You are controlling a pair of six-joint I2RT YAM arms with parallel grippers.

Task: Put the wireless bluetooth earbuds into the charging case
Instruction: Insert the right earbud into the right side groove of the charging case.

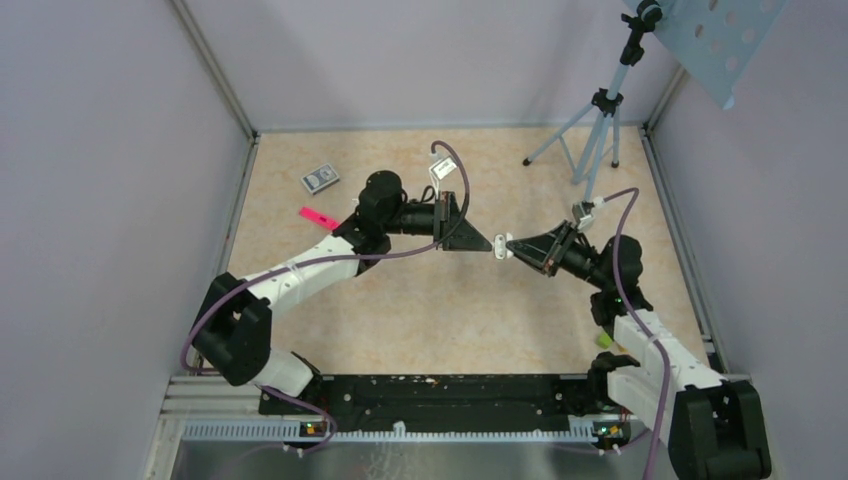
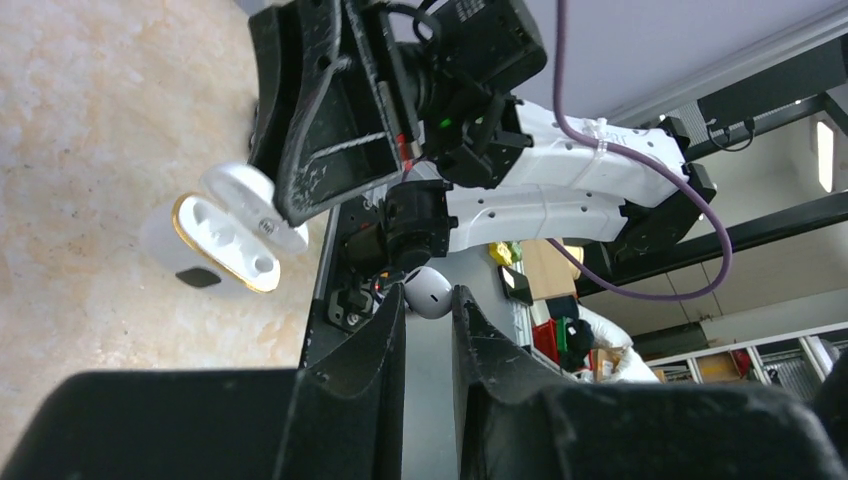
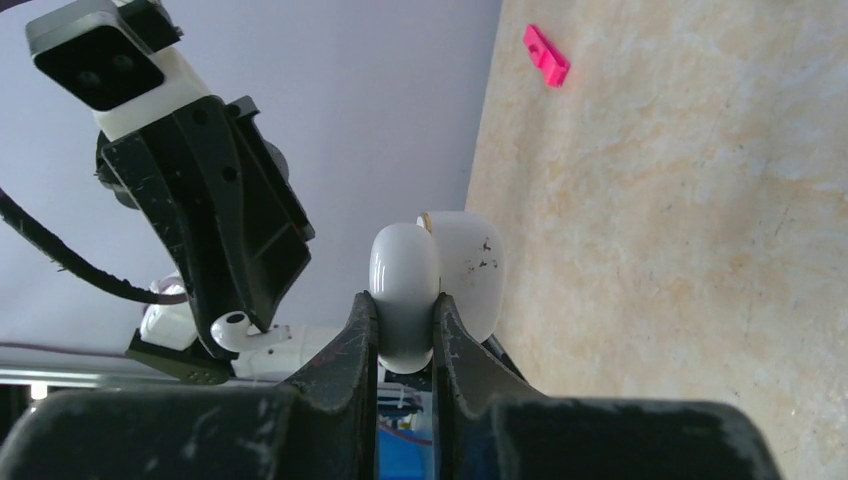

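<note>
We see the left gripper (image 2: 428, 296) closed on a small white plastic earbud (image 2: 430, 290), pinched at its fingertips above the beige marbled table (image 1: 420, 320). The right gripper (image 3: 402, 305) is clamped on one half of a white hinged charging case (image 2: 225, 235). The case hangs open in the air, its gold-rimmed sockets turned toward the left gripper. The earbud is near the case but apart from it, outside the sockets. From overhead, the two grippers meet almost tip to tip near the table's middle. A pink block (image 1: 318, 217) and a small grey box (image 1: 320, 179) lie on the table beyond the left arm.
</note>
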